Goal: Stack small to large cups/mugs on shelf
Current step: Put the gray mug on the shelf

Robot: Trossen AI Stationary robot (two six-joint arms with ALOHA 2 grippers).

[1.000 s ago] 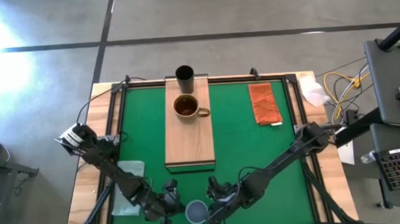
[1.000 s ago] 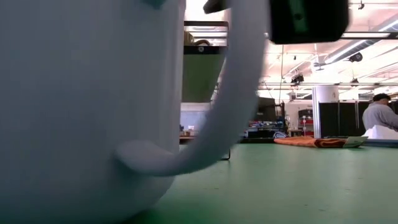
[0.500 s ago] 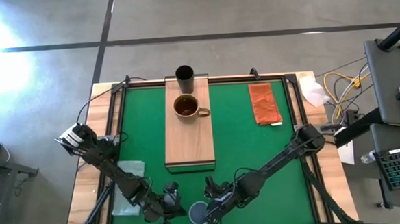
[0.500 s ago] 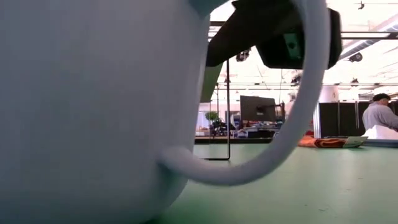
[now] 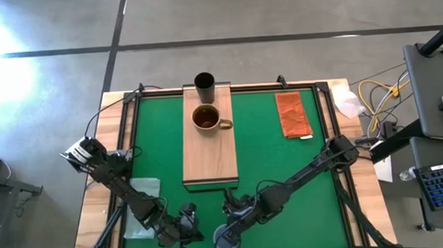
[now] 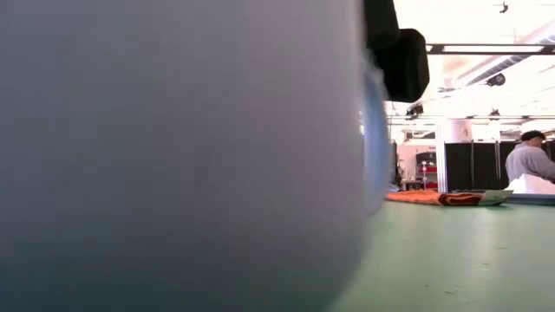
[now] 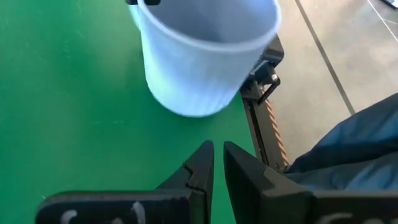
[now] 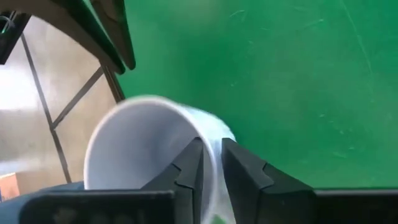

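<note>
The pale blue-grey mug (image 5: 226, 239) is at the table's near edge and fills the low view (image 6: 173, 156). My right gripper (image 5: 233, 224) is shut on its wall. My left gripper (image 5: 187, 226) is shut and empty just left of the mug, which also shows in the left wrist view (image 7: 199, 56). The brown glossy mug (image 5: 207, 119) stands on the light-wood shelf (image 5: 210, 159). The black cup (image 5: 204, 82) stands at the shelf's far end. My right gripper holds the mug's wall at the rim (image 8: 212, 155), with one finger (image 8: 189, 165) inside the mug and the other (image 8: 239, 168) outside. The fingers slant down from the table's far right. Whether the mug's bottom is on the table, I cannot tell.
An orange-brown cloth (image 5: 292, 114) lies at the far right of the green mat. A clear plastic bag (image 5: 144, 208) lies at the near left. The table's near edge is right beside the mug. A person (image 6: 529, 160) stands far off in the room.
The pale mug has gone a little toward the table's near edge. The mug has turned about: its handle, which stuck out to one side in the low view, now shows only edge-on, and the mug has come closer to the low camera.
</note>
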